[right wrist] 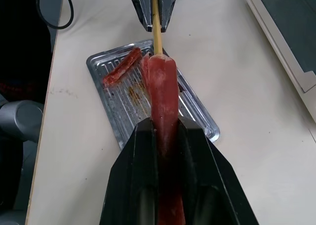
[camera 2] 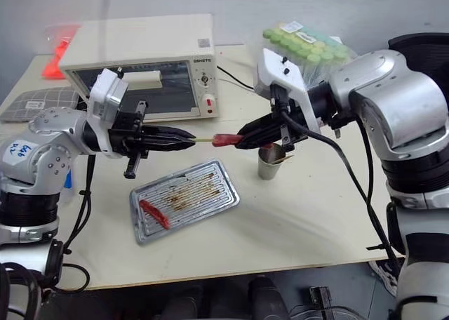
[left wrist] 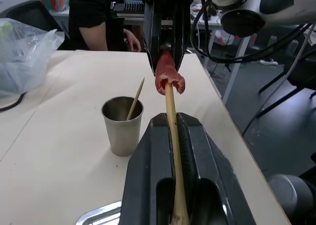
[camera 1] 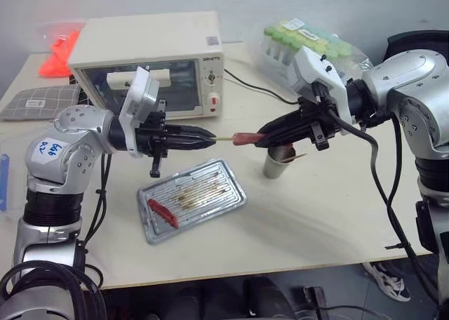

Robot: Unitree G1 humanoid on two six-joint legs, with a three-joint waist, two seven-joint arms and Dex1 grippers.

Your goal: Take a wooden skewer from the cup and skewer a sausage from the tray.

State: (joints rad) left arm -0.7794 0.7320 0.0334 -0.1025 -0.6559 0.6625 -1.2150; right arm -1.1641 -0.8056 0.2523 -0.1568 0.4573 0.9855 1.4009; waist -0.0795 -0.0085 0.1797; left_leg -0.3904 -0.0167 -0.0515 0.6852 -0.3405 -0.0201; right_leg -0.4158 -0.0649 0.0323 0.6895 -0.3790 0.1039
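Observation:
My left gripper point(camera 1: 209, 135) is shut on a thin wooden skewer point(camera 1: 224, 138), holding it level above the table. Its pointed end sits in the split end of the reddish-brown sausage point(camera 1: 245, 137). My right gripper point(camera 1: 262, 138) is shut on that sausage, facing the left one. In the left wrist view the skewer point(left wrist: 170, 111) runs between my fingers into the sausage point(left wrist: 168, 77). The metal cup point(camera 1: 278, 164) stands below the right gripper with another skewer point(left wrist: 136, 99) in it. The tray point(camera 1: 210, 176) lies below the left gripper and holds a brighter red sausage point(camera 1: 163, 212).
A white toaster oven point(camera 1: 151, 50) stands behind the left arm. A plastic bag of green-capped bottles point(camera 1: 309, 43) lies at the back right, with a black cable point(camera 1: 249, 87) beside it. A grey checked cloth point(camera 1: 38, 101) lies far left. A person point(left wrist: 98, 18) sits beyond the table.

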